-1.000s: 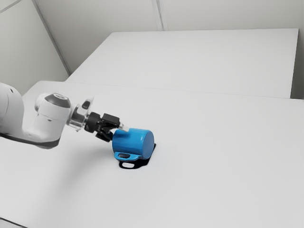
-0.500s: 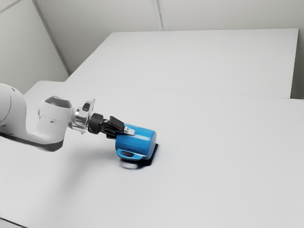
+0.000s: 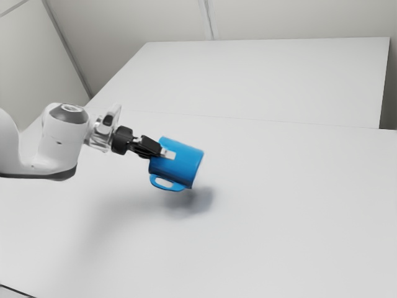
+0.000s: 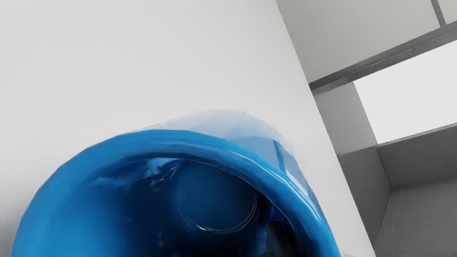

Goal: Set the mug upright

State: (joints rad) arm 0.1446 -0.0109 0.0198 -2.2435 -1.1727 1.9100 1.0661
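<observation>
Gripping the mug (image 3: 177,162) by its wall with the end effector (image 3: 165,154): pressed together over the rim (image 4: 160,138), with 1 pale fingertip (image 3: 169,154) against the outside and 1 dark finger (image 4: 278,235) within the mouth.

Hanging in the air beyond, tipped nearly onto its side. Facing the end effector with its open mouth, pointing its bottom toward the exterior view's right and somewhat downward. Carrying its handle (image 3: 177,187) on the lower side. Held over the worktop (image 3: 267,211), apart from it, above a soft shadow (image 3: 189,202).

Not upright at this tilt. Judging by the grip and the gap underneath, most likely at the step of turning the mug in the air, with setting down and letting go left to do.

Next, rotate at the wrist to swing the bottom down and bring the mouth up to face the ceiling. Allow enough height for the handle to pass without touching. Then lower gently until resting flat on the full bottom, and only after that open up and withdraw without dragging on the rim.

Beware of pivoting or slipping, likely enough with just 1 side of the wall pinched. Beware also of lowering too soon, at the risk of landing on the handle or bottom edge and rolling over.
</observation>
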